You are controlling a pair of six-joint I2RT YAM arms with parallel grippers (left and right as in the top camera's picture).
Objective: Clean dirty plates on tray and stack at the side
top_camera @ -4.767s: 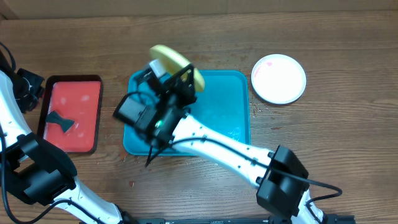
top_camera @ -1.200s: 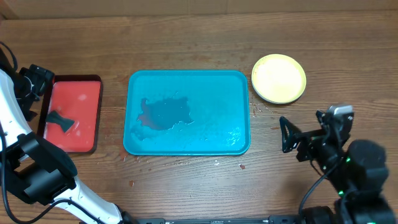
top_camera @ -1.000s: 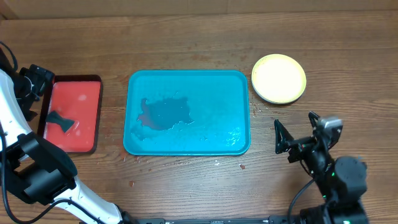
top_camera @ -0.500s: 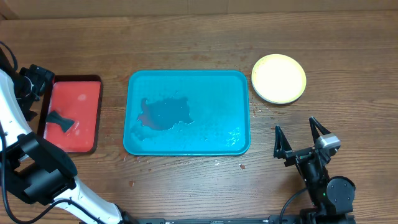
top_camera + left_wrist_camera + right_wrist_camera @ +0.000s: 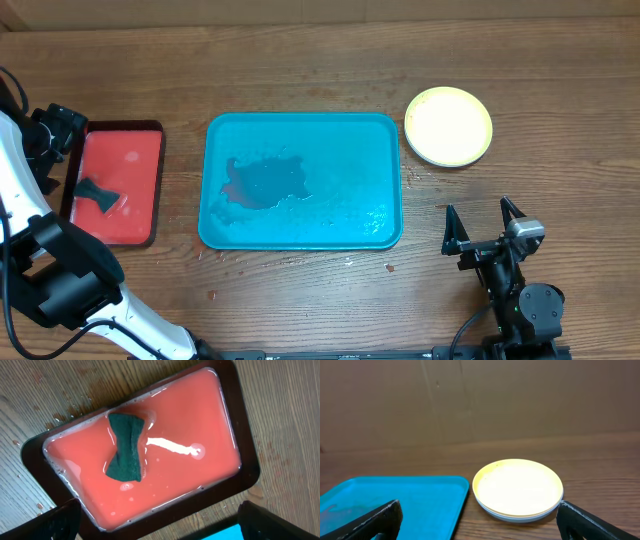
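Below, the parts as seen from overhead and from both wrists:

- Right gripper (image 5: 478,225): the jaws are spread wide, with nothing between them and nothing touching them. It sits over bare table (image 5: 560,60) at the near right, apart from the tray and well short of the plates.
- Left gripper (image 5: 159,510): the jaws are likewise spread wide and grip nothing. It hangs above the red tray (image 5: 160,180) without touching it; both fingers (image 5: 55,520) show only at the lower corners of the wrist view.
- Plates (image 5: 448,126): they are stacked on the table just beside the tray's far right corner, close to it but apart. The yellow-green one lies on top, face up. A paler rim shows beneath it in the right wrist view; how many lie below cannot be told.
- Tray (image 5: 380,150): it lies flat at mid-table. A dark puddle (image 5: 262,182) with a reddish tinge spreads over its left half, and small droplets scatter toward the near right corner.
- Red tray: it lies to the left of the tray and holds pinkish liquid. A dark green sponge (image 5: 125,447), pinched at its waist, lies in the liquid.
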